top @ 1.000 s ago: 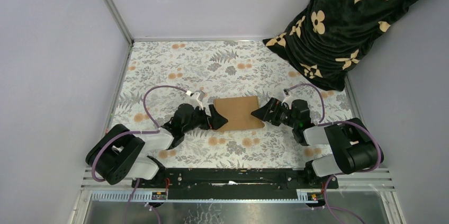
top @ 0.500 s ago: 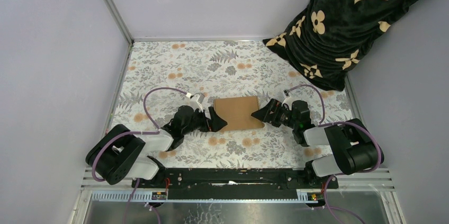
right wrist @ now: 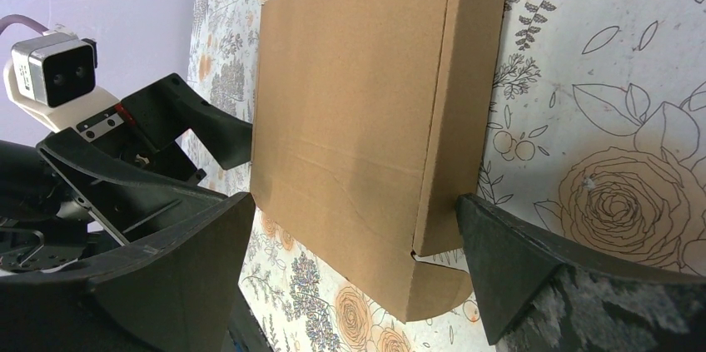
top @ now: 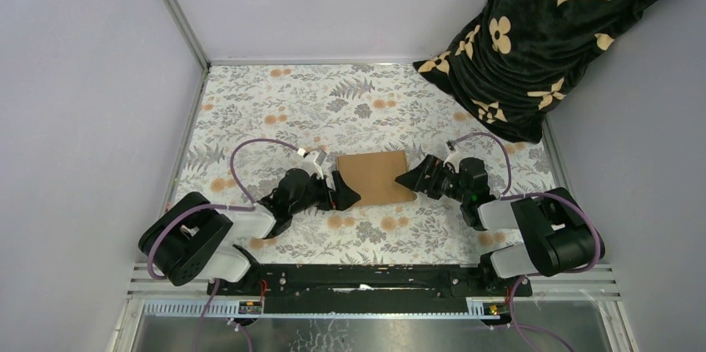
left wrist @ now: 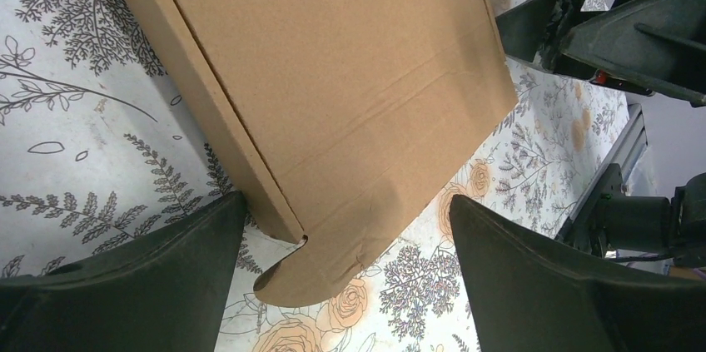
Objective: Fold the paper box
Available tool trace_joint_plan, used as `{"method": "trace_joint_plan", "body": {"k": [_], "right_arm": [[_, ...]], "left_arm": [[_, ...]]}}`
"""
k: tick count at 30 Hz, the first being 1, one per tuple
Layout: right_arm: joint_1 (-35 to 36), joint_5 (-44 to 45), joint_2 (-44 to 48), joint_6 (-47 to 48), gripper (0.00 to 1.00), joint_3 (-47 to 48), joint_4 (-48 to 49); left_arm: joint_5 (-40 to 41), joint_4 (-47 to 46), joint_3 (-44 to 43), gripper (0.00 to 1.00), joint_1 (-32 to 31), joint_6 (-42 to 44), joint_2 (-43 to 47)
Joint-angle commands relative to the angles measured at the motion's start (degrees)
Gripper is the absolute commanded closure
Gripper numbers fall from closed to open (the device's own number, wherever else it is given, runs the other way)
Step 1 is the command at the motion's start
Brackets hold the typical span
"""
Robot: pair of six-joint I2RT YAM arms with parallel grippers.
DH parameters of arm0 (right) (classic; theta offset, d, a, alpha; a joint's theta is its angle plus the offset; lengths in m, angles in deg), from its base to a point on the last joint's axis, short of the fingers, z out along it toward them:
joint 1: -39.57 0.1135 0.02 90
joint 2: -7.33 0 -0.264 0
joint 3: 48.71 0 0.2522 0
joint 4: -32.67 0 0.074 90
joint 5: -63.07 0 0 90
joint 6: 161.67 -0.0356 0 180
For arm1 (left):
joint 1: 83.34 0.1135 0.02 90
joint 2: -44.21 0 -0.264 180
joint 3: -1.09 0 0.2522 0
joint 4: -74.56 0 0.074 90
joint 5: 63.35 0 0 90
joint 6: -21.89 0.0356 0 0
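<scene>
The paper box [top: 375, 177] is a flat, closed brown cardboard rectangle lying on the floral cloth mid-table. My left gripper [top: 348, 191] is at its left end and stands open. In the left wrist view the box [left wrist: 333, 77] has a rounded flap at its near corner, and that corner reaches between the fingers [left wrist: 125, 285] of the left gripper [left wrist: 345, 202]. My right gripper [top: 408, 179] is at the box's right end, also open. In the right wrist view the right gripper [right wrist: 356, 199] straddles the near corner of the box [right wrist: 358, 102]. One fingertip [right wrist: 499, 260] is close beside the box's side wall.
A black blanket with gold flower marks [top: 541, 36] is heaped at the back right corner. Grey walls close in the left, back and right sides. A metal rail [top: 375, 277] carrying the arm bases runs along the near edge. The two grippers face each other across the box.
The left arm has shifted slightly at the box's left end. The box and the right arm look unmoved. Both grippers stay open.
</scene>
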Motion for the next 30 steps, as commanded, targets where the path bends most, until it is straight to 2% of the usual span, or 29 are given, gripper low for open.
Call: {"method": "trace_joint_plan", "body": {"k": [1, 10, 30], "right_arm": [[0.1, -2.9, 1.0, -0.7, 0.0, 0.0, 3.3], [0.2, -3.6, 6.3, -2.0, 0.0, -0.7, 1.2], [0.2, -3.9, 23.3, -2.2, 0.0, 1.0, -14.8]], "left_arm": [[0.7, -3.6, -0.9, 0.01, -0.8, -0.6, -0.1], [1.5, 0.1, -1.8, 0.01, -2.0, -0.3, 3.6], [3.6, 12.6, -4.9, 0.01, -4.3, 0.1, 15.5]]}}
